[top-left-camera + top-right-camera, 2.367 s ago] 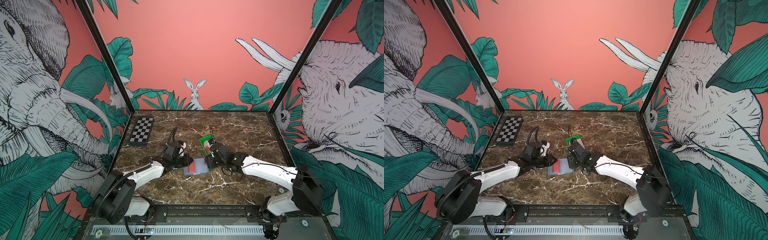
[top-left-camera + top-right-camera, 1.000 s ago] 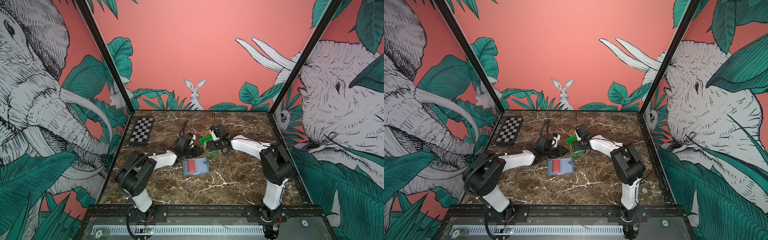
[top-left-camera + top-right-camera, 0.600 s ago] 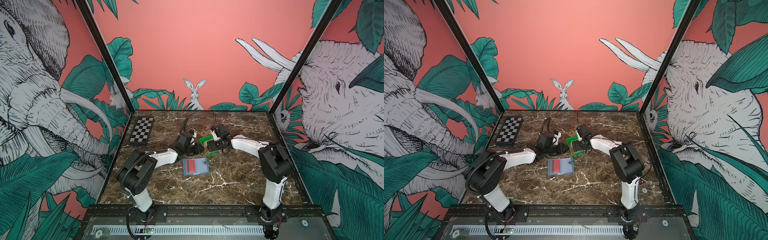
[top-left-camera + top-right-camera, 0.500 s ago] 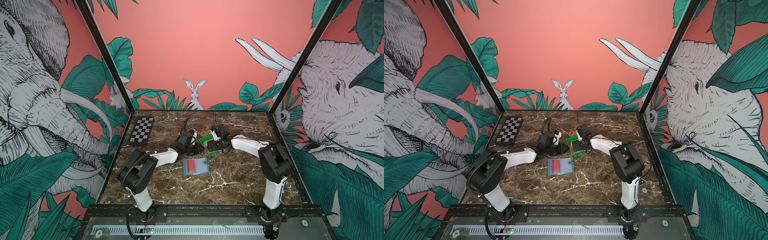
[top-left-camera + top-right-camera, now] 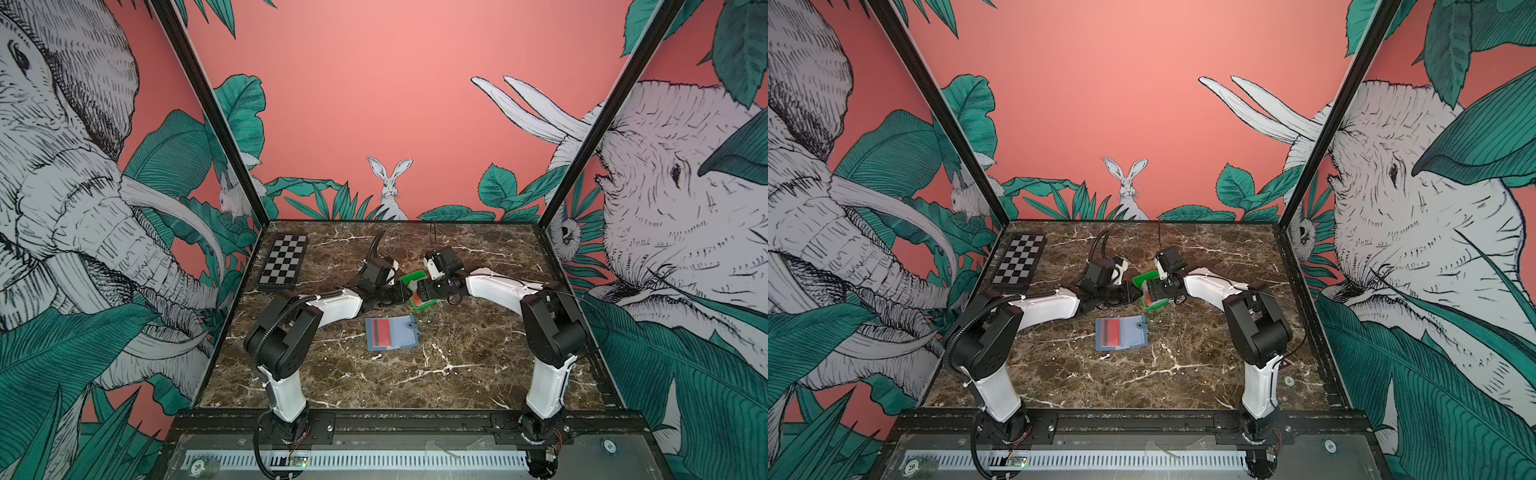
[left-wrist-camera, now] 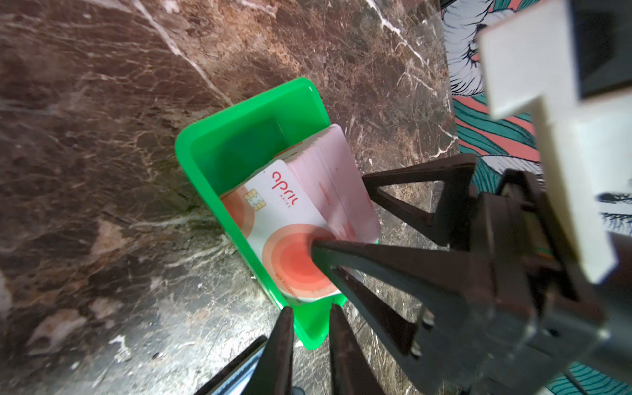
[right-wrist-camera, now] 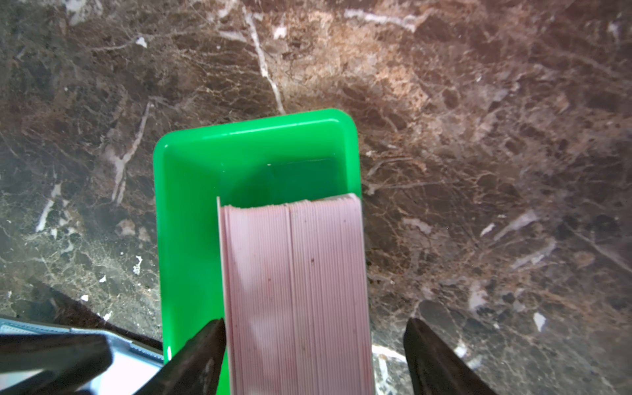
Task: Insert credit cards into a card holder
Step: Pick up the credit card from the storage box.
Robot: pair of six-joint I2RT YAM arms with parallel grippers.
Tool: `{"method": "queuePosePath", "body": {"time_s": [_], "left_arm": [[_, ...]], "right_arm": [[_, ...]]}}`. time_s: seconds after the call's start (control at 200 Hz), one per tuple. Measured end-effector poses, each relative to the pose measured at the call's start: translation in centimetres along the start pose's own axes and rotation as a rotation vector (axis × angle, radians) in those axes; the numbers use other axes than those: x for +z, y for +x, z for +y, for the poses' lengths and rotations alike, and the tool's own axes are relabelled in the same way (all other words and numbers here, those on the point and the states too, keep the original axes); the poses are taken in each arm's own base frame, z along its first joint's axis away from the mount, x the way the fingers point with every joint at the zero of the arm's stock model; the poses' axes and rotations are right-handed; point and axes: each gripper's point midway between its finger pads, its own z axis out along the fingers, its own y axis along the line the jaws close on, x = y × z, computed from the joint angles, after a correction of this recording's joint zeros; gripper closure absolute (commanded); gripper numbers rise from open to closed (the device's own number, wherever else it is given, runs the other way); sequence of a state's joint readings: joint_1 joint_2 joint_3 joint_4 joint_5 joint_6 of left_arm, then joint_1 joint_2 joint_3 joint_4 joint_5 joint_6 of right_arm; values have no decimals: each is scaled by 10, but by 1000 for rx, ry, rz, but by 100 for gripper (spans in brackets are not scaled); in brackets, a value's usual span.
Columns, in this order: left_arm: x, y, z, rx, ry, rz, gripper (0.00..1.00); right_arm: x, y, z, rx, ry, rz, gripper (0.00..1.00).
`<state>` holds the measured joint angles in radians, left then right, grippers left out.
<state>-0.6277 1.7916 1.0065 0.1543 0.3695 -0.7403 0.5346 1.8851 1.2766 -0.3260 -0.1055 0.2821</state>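
Note:
The credit cards (image 7: 294, 273) stand on edge as a thick pale pink stack in a green tray (image 7: 191, 205). The front card (image 6: 284, 219) is white with red-orange circles. My right gripper (image 7: 314, 325) is open and straddles the stack. One of its fingers (image 6: 342, 251) touches the front card and the other stands outside the tray wall. My left gripper (image 6: 309, 318) is slightly open and empty, just above the tray's near end. The slate-blue card holder (image 5: 390, 332) lies open and flat in front of both grippers, with a red card in its left sleeve, in both top views (image 5: 1121, 332).
A checkerboard (image 5: 284, 262) lies at the back left of the marble table. The two arms meet at the green tray (image 5: 415, 276) in mid-table, and their bases stand at the front corners.
Both grippers have moved from the card holder back to the green tray. Over the last second they have hardly shifted, and the right jaws have narrowed slightly.

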Motion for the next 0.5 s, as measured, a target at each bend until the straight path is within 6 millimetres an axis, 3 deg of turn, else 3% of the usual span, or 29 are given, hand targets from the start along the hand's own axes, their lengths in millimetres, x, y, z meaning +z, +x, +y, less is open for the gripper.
{"method": "queuePosePath", "body": {"time_s": [0.5], "left_arm": [[18,-1,10,1,-52,32,79]], "right_arm": [[-7,-1,-1,-2,-8,-11,20]]}}
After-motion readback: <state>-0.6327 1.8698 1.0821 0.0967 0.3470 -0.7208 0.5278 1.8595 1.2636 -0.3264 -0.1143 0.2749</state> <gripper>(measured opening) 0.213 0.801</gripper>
